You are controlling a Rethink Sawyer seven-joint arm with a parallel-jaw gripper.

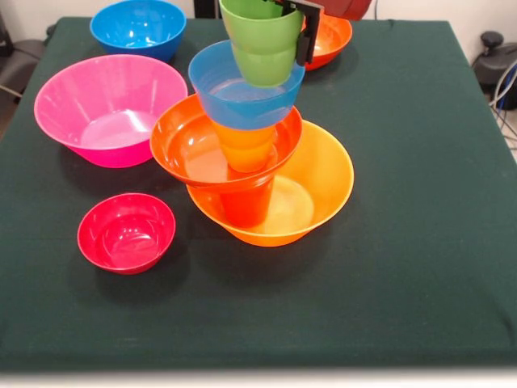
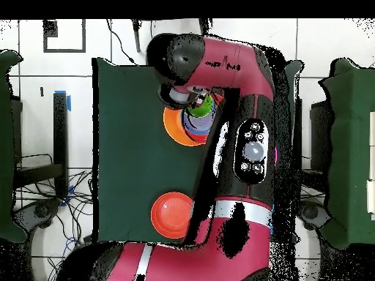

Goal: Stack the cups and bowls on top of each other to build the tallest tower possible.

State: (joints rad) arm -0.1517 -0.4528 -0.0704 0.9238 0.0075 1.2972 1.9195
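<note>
Crimson bowl (image 1: 126,232) nearest, pink bowl (image 1: 109,109) beside tower (image 1: 271,182), tool (image 1: 279,20) grasping green cup (image 1: 262,40)

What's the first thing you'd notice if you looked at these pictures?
The leaning tower in the middle of the dark green table: a wide glossy orange plastic bowl at the bottom, then a red-orange cup, a red-orange bowl, an orange cup and a blue bowl. Right at its top the black gripper holds a light green plastic cup over the blue bowl. A big pink bowl sits left of the tower in the front view.
</note>
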